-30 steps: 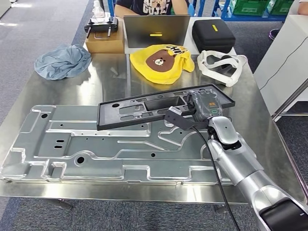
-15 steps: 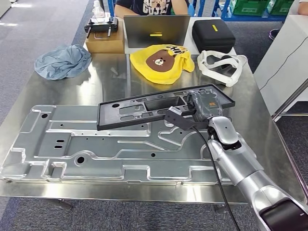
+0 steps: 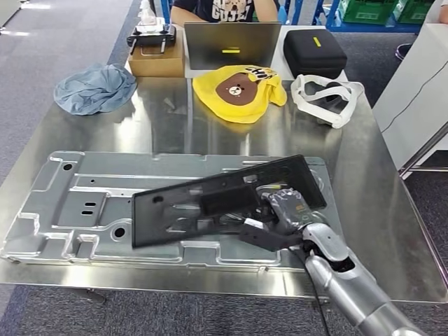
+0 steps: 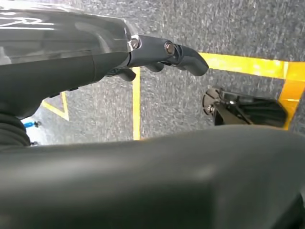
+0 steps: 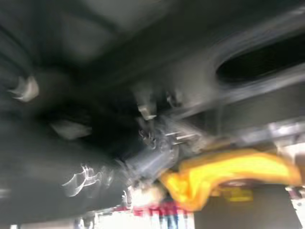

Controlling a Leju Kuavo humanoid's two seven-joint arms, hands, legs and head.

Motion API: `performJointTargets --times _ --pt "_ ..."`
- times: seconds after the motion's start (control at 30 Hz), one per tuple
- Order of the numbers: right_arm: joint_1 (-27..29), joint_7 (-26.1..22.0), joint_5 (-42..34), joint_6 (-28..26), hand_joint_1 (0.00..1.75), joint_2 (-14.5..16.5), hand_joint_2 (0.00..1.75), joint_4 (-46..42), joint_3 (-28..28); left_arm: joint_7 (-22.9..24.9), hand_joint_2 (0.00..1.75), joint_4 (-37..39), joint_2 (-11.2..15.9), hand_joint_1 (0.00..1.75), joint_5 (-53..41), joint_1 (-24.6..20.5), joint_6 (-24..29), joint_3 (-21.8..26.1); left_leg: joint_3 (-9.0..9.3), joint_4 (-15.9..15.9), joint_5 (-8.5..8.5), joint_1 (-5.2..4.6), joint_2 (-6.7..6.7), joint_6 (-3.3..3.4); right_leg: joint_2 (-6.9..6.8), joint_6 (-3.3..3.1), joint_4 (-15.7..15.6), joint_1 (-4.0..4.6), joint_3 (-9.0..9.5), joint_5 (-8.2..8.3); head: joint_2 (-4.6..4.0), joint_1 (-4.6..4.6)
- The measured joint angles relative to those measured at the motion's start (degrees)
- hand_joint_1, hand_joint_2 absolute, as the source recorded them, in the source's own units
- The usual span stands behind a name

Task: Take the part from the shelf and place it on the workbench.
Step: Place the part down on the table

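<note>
Black plastic frame (image 3: 225,199), tilting above the stamped metal panel (image 3: 79,203) near the workbench (image 3: 365,210) front edge, is being gripped by right hand (image 3: 283,213) for lowering; left hand (image 4: 169,52) is hanging open.

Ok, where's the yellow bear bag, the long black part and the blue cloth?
yellow bear bag (image 3: 239,92), head view, on the brown bear face.
long black part (image 3: 174,215), head view, on its flat left half.
blue cloth (image 3: 94,87), head view, on the crumpled middle.
</note>
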Motion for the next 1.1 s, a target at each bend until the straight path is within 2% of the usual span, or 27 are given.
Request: performJointTargets --times 0.2,0.53,0.63,0.87,1.1 --pt "3.8 -0.1 -2.7 0.8 1.75 -3.9 1.75 -5.6 1.1 -1.3 1.75 0.0 -0.5 0.0 -0.6 0.1 0.1 0.4 0.33 0.0 -0.13 -0.02 0.1 0.04 0.13 0.0 0.0 -0.03 0.33 -0.11 0.0 -0.11" --pt "4.9 -0.1 -4.2 1.0 1.75 -5.1 1.75 -8.2 2.1 -2.7 1.75 0.0 -0.6 0.0 -1.4 0.0 0.3 0.5 0.69 0.0 -0.13 -0.09 0.14 0.05 0.17 0.02 0.0 -0.12 0.64 -0.07 0.0 -0.1" --pt "5.9 0.0 -3.7 -0.7 1.75 -5.2 1.75 -9.0 2.2 -2.8 1.75 0.0 -0.6 0.0 -1.7 0.0 0.4 0.6 0.68 0.0 -0.13 -0.08 0.13 0.05 0.16 0.02 0.0 -0.12 0.64 -0.08 0.0 -0.1" --pt "9.9 -0.2 1.2 -9.7 1.75 -5.3 1.75 -13.7 1.5 -3.0 1.75 0.0 -0.6 0.0 -2.4 0.0 0.4 1.0 0.58 0.0 -0.13 -0.09 0.14 0.05 0.16 0.01 0.0 -0.11 0.55 -0.09 0.0 -0.1" --pt "9.0 -2.2 3.4 -10.6 1.75 -5.8 1.75 -20.0 0.9 -3.2 1.75 0.0 -0.6 0.0 -3.3 -0.2 0.4 1.2 0.56 0.0 -0.13 -0.09 0.15 0.05 0.21 0.01 0.0 -0.11 0.53 -0.09 0.0 -0.1"
